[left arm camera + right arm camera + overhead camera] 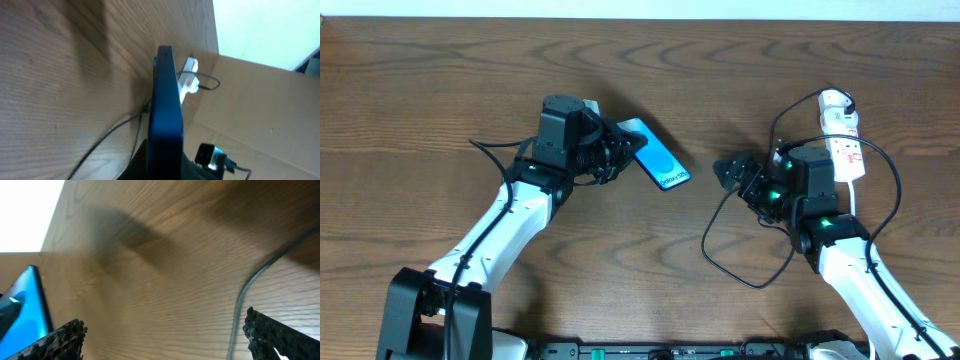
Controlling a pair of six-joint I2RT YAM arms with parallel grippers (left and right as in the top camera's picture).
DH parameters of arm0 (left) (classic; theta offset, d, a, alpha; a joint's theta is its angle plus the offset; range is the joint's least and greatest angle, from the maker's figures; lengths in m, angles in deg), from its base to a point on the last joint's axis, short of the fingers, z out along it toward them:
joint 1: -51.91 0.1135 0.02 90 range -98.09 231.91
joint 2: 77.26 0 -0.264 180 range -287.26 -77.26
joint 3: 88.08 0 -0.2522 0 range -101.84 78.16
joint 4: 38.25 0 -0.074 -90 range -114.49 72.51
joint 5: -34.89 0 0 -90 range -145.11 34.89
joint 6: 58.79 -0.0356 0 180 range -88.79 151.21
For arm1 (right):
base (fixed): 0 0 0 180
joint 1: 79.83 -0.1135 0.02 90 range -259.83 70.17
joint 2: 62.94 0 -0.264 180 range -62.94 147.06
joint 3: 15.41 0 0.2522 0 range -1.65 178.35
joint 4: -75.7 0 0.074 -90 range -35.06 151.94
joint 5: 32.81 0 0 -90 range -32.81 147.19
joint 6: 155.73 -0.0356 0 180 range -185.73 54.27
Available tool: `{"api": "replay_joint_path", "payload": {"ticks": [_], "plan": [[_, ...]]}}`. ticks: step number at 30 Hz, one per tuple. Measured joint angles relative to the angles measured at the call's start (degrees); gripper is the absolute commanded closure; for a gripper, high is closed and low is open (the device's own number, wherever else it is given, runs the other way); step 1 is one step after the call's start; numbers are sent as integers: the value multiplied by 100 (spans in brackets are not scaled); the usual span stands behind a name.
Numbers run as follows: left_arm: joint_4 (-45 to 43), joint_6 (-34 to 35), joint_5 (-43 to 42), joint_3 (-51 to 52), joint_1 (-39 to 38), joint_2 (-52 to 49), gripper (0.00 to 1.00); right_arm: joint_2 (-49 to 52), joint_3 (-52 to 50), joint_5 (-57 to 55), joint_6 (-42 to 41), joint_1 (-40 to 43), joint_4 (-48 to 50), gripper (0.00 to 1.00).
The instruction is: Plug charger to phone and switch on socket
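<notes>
Pinching phone point(663, 166) by its 10 o'clock end, left gripper point(623, 152) holds it tilted near centre of table point(440, 80). Right gripper point(730, 175) spread, empty, at phone's 3 o'clock. Risks: plug tip not visible; cable point(706, 243) looping at 5 o'clock may snag right gripper; phone may twist in pinch. Socket point(844, 135) at table's 2 o'clock, beyond right gripper.

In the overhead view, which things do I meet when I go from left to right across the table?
left gripper → phone → right gripper → socket
</notes>
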Motion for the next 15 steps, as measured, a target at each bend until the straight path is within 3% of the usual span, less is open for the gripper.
{"api": "replay_joint_path", "payload": {"ticks": [15], "plan": [[-2, -4, -973, 0, 0, 0, 93, 0, 0, -868, 586, 24, -85, 1]]}}
